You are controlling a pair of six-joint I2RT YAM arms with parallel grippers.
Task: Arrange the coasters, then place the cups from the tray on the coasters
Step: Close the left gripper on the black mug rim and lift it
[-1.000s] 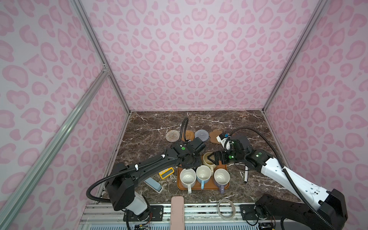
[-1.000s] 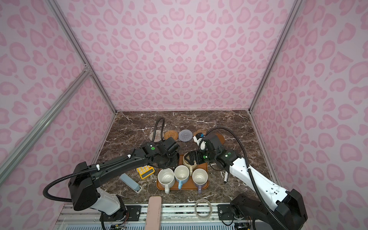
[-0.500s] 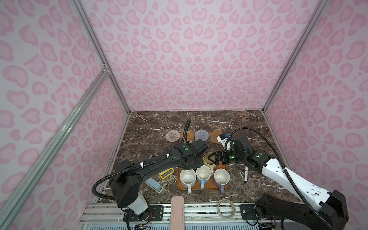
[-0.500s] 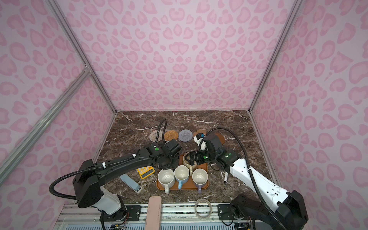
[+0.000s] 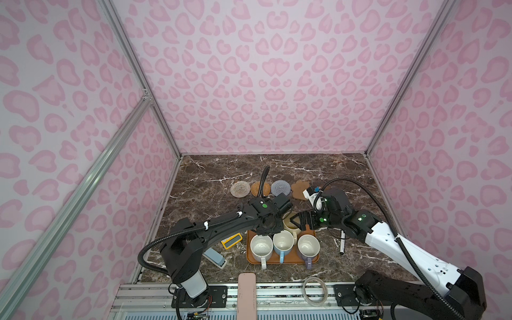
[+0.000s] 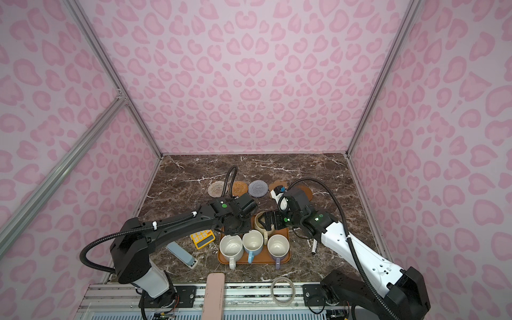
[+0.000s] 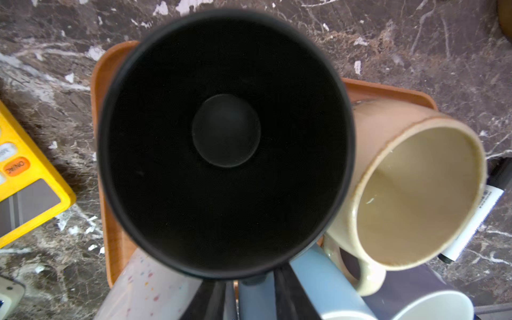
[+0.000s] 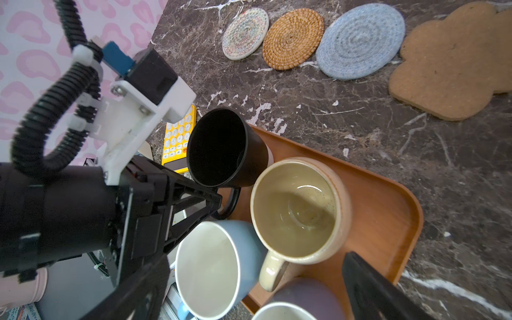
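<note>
Four coasters lie in a row at the back: whitish (image 5: 240,189), tan (image 5: 260,189), light-blue (image 5: 280,188) and brown flower-shaped (image 5: 300,188). A dark-brown disc (image 6: 307,191) peeks out behind the right wrist. The tray (image 5: 288,259) holds the white cup (image 5: 261,248), blue cup (image 5: 283,243), lavender cup (image 5: 308,246) and cream cup (image 5: 289,223). The black cup (image 8: 219,146) stands at the tray's back left corner, hidden under my left arm in both top views. My left gripper (image 8: 219,199) is part open around its handle. Over the cream cup's handle, my right gripper (image 8: 257,291) is open.
A yellow calculator (image 5: 231,240) and a grey-blue handset (image 5: 214,256) lie left of the tray. A pen (image 5: 342,243) lies right of it. A clear ring (image 5: 315,291) and a pink bar (image 5: 246,293) sit on the front rail.
My left gripper has come forward and down over the tray's back left corner, and its jaws have narrowed around the black cup's handle. The right arm has not moved.
</note>
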